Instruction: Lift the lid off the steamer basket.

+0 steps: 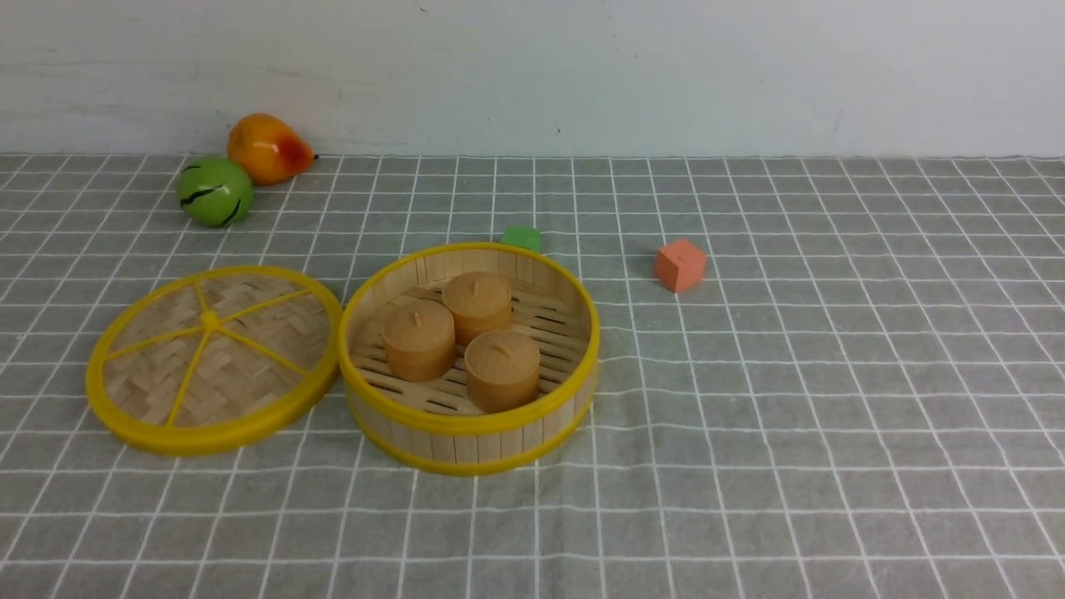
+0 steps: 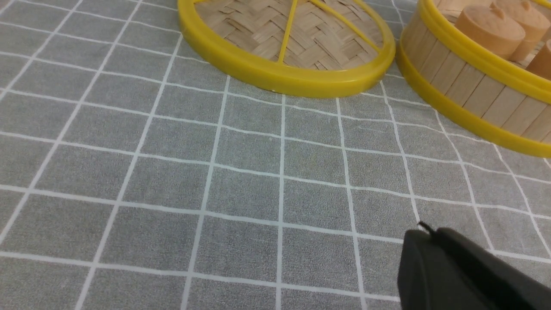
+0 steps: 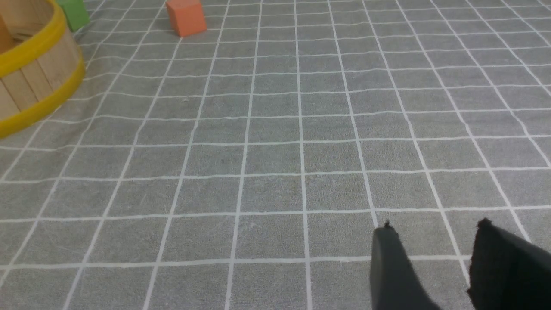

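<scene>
Resting flat on the grey checked tablecloth, the lid lies woven side up just to the left of the steamer basket, its yellow rim touching or all but touching the basket's rim; the exact contact cannot be settled from the front view. The lid is fully off the basket. The basket stands upright and uncovered, with three tan cylindrical buns grouped on its slatted floor.

Taking the basket as reference: a green block sits just behind its far rim, partly hidden by it. An orange cube sits behind and to the right of the basket, well apart. A green ball and an orange pear-shaped fruit lie touching each other far behind and to the left of the basket, near the wall.

Neither arm appears in the front view. In the left wrist view both dark fingers of the left gripper show above bare cloth, near the lid and the basket; it is shut, and nothing is seen in its hold. In the right wrist view the right gripper shows two dark fingertips with a clear gap between them, parted and holding nothing, over bare cloth well to the right of the basket.
</scene>
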Robot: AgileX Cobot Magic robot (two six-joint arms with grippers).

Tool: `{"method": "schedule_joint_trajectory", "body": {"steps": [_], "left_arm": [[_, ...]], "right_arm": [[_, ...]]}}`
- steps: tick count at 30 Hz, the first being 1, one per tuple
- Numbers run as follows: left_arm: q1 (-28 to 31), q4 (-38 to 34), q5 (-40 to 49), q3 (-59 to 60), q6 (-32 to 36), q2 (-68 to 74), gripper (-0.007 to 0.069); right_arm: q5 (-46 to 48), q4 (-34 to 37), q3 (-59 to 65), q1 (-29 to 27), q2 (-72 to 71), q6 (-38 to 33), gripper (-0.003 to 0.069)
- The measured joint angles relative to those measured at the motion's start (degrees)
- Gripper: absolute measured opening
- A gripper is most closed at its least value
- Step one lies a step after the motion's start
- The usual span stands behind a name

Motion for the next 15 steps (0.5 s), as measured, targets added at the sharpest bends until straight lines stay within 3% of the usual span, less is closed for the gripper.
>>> {"method": "schedule_joint_trajectory", "body": {"steps": [15], "left_arm": [[0.0,0.0,0.0,0.0,0.0,0.0,-0.0005]], "right_arm": [[0.0,0.0,0.0,0.0,0.0,0.0,0.0242]]}}
